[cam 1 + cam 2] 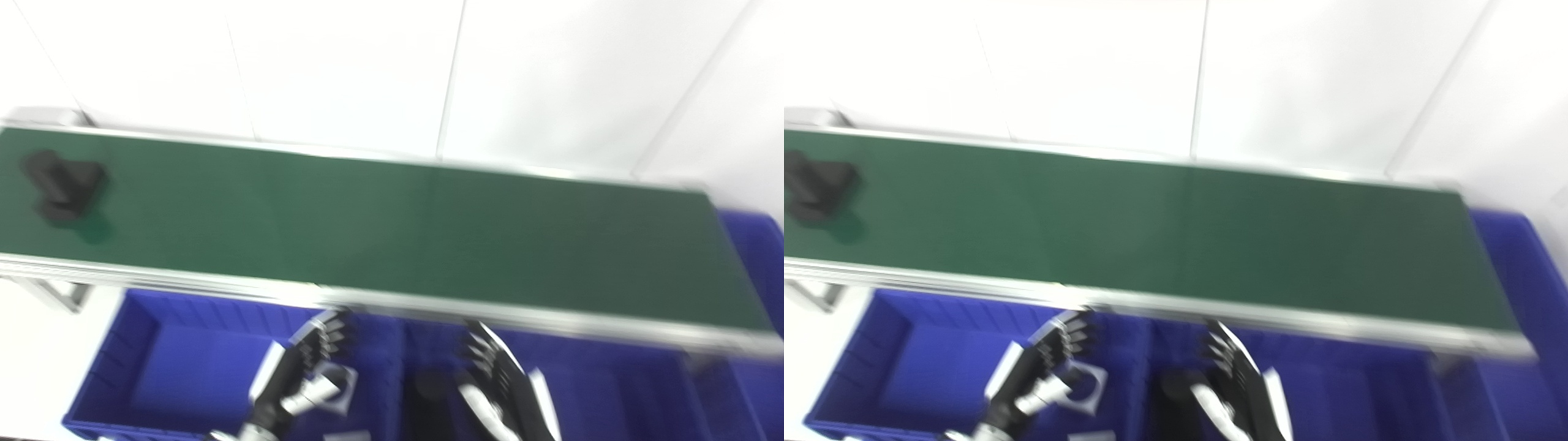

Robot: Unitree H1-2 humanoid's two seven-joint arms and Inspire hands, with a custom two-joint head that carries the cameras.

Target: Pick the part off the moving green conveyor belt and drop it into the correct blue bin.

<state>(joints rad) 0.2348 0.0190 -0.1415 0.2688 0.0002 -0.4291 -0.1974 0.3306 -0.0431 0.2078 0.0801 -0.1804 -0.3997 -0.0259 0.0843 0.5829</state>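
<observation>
A black part (63, 184) lies at the far left end of the green conveyor belt (392, 226); the picture is blurred. Both hands hover low, below the belt's near rail and over the blue bins. My left hand (306, 361) is open with fingers spread, far to the right of the part. My right hand (496, 380) is open too, fingers pointing up toward the belt. Neither hand holds anything.
A blue bin (184, 367) sits under the belt at the left, another blue bin (612, 392) to its right, and a third (759, 257) past the belt's right end. A dark round item (432, 386) lies near the bins' divider. A white wall stands behind.
</observation>
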